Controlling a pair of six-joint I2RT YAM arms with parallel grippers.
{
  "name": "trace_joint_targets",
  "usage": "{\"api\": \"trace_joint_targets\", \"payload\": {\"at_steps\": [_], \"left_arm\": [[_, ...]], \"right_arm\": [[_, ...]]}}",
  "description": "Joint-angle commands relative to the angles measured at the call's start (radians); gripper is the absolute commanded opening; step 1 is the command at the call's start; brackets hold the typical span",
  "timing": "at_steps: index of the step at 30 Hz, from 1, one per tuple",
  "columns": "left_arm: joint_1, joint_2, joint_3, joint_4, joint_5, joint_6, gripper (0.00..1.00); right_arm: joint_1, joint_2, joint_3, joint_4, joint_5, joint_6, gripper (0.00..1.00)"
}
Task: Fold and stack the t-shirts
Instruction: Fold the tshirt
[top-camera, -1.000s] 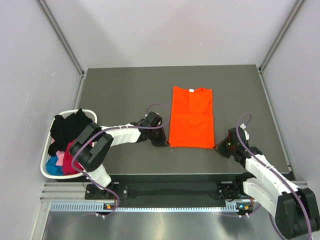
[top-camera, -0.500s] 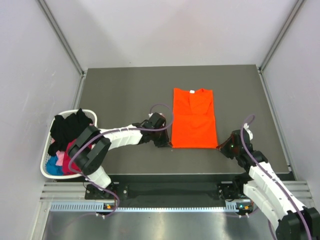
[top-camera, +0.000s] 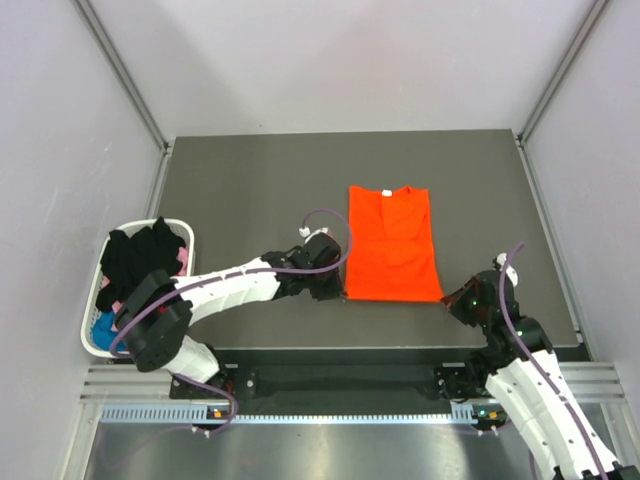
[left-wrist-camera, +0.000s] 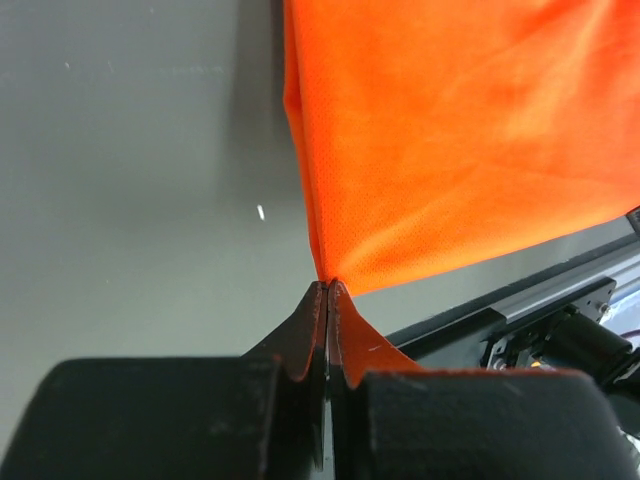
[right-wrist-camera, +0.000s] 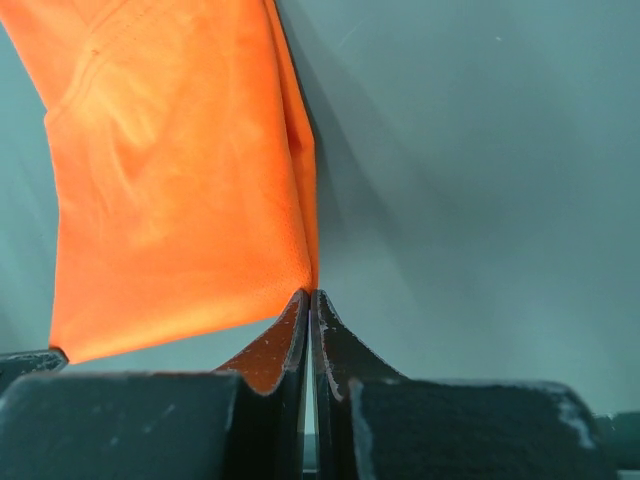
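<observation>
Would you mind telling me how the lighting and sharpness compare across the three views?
Top view: even, soft light, the orange t-shirt sharp, no glare. Left wrist view: shirt weave crisp, a soft shadow on the table beside its edge, the dark fingers showing little detail. Right wrist view: similar shadow beside the shirt, table tinted bluish.

Robotics lab cell, it seemed: blank grey walls (top-camera: 330, 60), aluminium corner struts (top-camera: 120, 70), dark table (top-camera: 250, 190), slotted mounting rail (top-camera: 330, 412) along front.
</observation>
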Motion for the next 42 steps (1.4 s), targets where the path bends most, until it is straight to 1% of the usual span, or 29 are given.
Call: {"api": "trace_joint_targets", "payload": {"at_steps": [1,7,10,13,17,21,23,26,30,32,36,38,39,41,42], "left_arm": [[-0.033,-0.061,0.029,-0.054,-0.085,-0.031,0.00],[-0.111,-0.102,0.049,-0.103,-0.142,-0.059,0.00],[-0.128,-0.122,0.064,-0.113,-0.163,-0.068,0.00],[-0.127,-0.119,0.076,-0.108,-0.165,-0.047,0.00],[-0.120,-0.069,0.174,-0.152,-0.202,-0.015,0.00],[-0.078,-0.030,0.256,-0.159,-0.196,0.030,0.00],[-0.039,0.005,0.306,-0.162,-0.182,0.062,0.00],[0.022,0.063,0.374,-0.173,-0.147,0.104,0.00],[0.099,0.138,0.455,-0.166,-0.084,0.145,0.00],[0.142,0.184,0.504,-0.154,-0.056,0.168,0.00],[0.209,0.261,0.588,-0.146,-0.024,0.190,0.00],[0.249,0.310,0.628,-0.117,0.024,0.196,0.00],[0.277,0.324,0.641,-0.099,0.062,0.205,0.00],[0.300,0.372,0.676,-0.050,0.097,0.211,0.00],[0.318,0.387,0.690,-0.036,0.114,0.229,0.00]], "right_arm": [[-0.009,-0.040,0.053,-0.084,0.024,-0.024,0.00],[-0.009,-0.120,0.107,-0.169,0.028,-0.020,0.00],[-0.009,-0.142,0.145,-0.198,0.031,-0.025,0.00],[-0.011,-0.143,0.165,-0.198,0.050,-0.028,0.00],[-0.008,-0.095,0.205,-0.155,0.076,-0.043,0.00],[-0.009,0.009,0.263,-0.066,0.097,-0.073,0.00],[-0.011,0.049,0.283,-0.025,0.097,-0.093,0.00],[-0.009,0.152,0.329,0.087,0.099,-0.123,0.00],[-0.012,0.335,0.378,0.198,0.086,-0.171,0.00],[-0.015,0.396,0.415,0.259,0.079,-0.201,0.00],[-0.035,0.578,0.502,0.334,0.048,-0.261,0.00],[-0.055,0.641,0.556,0.368,0.036,-0.275,0.00],[-0.063,0.699,0.573,0.382,0.008,-0.290,0.00],[-0.087,0.759,0.622,0.412,-0.024,-0.301,0.00],[-0.095,0.819,0.639,0.422,-0.050,-0.309,0.00]]}}
